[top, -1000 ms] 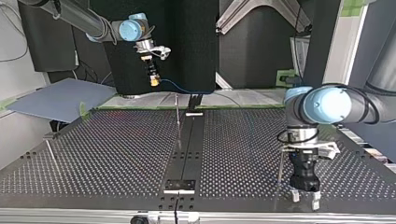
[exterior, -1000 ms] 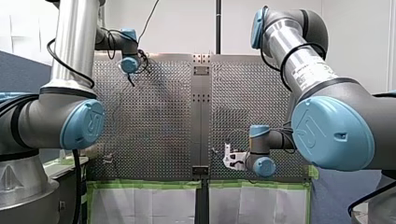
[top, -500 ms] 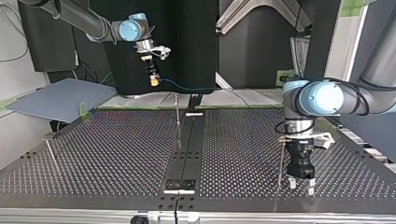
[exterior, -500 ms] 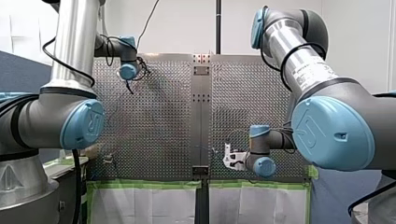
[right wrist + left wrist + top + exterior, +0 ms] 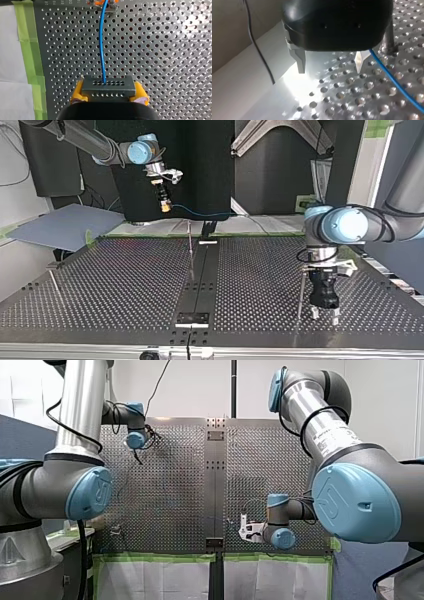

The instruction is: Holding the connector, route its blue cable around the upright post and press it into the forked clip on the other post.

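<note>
post [image 5: 301, 295]: stood just beside left hand [image 5: 324, 315]
left hand: pointed down, spread wide over table [image 5: 125, 285]
right hand [image 5: 108, 93]: clamped on connector [image 5: 108, 86], blue cable [image 5: 100, 45] ahead

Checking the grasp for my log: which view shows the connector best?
Right wrist view: the connector sits close-up between yellow pads, blue cable leaving it. Top view shows it tiny; front and left wrist views hide it.

- Cable [image 5: 101, 45]: bright blue.
- Connector [image 5: 108, 86]: grey, with two rows of small dark holes.
- Pads [image 5: 77, 92] beside it: yellow.
- Table [image 5: 162, 50]: silver metal, evenly dotted with holes.
- Tape [image 5: 27, 50]: green strip.
- My left gripper [image 5: 330, 70]: black body.
</note>
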You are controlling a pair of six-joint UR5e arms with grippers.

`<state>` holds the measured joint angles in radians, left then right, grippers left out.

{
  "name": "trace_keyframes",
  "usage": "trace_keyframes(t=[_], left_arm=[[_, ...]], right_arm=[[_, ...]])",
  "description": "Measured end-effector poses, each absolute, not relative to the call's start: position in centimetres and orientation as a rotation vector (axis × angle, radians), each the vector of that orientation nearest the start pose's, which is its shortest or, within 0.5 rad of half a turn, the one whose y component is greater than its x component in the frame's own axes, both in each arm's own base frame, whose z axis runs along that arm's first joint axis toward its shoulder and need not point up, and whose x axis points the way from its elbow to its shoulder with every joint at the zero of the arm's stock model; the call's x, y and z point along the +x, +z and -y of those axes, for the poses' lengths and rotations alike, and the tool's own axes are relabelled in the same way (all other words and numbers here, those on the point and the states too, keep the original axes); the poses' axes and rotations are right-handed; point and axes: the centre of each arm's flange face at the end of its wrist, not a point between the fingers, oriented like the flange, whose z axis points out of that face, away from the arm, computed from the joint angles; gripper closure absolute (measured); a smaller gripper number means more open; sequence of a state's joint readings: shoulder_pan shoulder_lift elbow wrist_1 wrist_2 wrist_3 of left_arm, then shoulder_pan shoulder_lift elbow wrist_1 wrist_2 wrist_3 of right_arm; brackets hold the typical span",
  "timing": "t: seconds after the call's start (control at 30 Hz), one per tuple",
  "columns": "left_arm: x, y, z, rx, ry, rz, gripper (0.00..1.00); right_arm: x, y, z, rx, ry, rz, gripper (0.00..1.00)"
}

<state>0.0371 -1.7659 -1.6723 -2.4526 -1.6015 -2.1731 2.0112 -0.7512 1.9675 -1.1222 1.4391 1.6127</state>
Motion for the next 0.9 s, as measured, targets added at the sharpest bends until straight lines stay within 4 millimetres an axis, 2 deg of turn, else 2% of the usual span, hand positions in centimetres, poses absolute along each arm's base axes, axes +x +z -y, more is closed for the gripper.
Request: trace_keyframes(t=[0.3, 0.9], left_arm=[[59.3, 40.8, 10.1, -0.42, -0.497, -1.118, 0.02], [58.4, 38.2, 9.4, -0.426, -0.458, -1.169, 0.02]], right_arm=[[36.1, -2.4, 42.2, 1.695, 1.583, 0.98, 1.0], [36.1, -2.4, 42.2, 1.696, 1.583, 0.977, 1.0]])
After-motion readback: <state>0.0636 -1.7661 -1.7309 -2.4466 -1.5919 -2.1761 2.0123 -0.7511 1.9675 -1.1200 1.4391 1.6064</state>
